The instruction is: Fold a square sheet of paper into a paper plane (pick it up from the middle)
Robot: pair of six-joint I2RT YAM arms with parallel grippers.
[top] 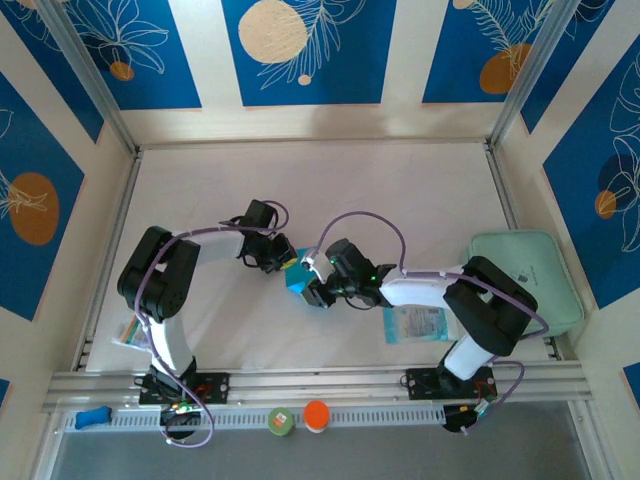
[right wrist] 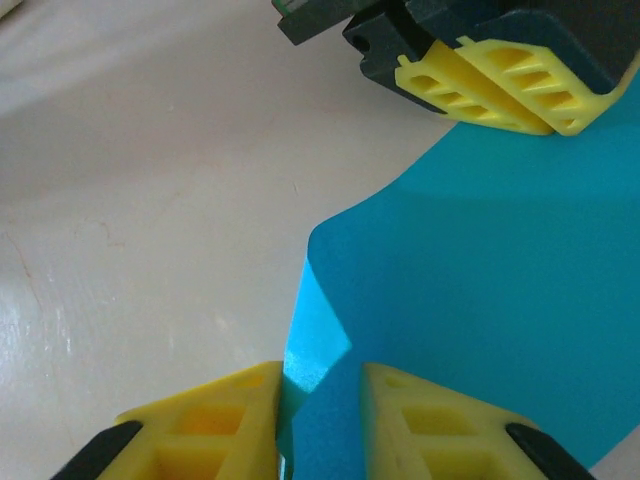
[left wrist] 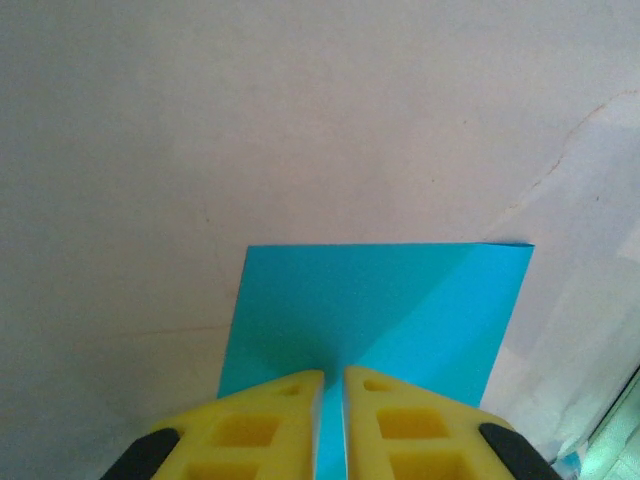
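Observation:
The square sheet of paper point(top: 298, 277) is cyan and held up over the middle of the table between both grippers. My left gripper point(top: 283, 262) is shut on it: in the left wrist view the yellow fingertips point(left wrist: 300, 390) pinch its near edge, and the sheet point(left wrist: 380, 310) spreads away with a diagonal crease. My right gripper point(top: 315, 290) meets the sheet from the other side. In the right wrist view its jaws point(right wrist: 322, 375) stand apart with a folded flap of the paper point(right wrist: 480, 300) between them. The left gripper's fingers point(right wrist: 500, 85) show at the top.
A mint-green rounded pad point(top: 530, 280) lies at the right edge. A pale printed packet point(top: 415, 323) sits beside the right arm's base, another point(top: 130, 335) by the left arm. An orange cap point(top: 316, 415) and a green cap point(top: 281, 421) rest on the front rail.

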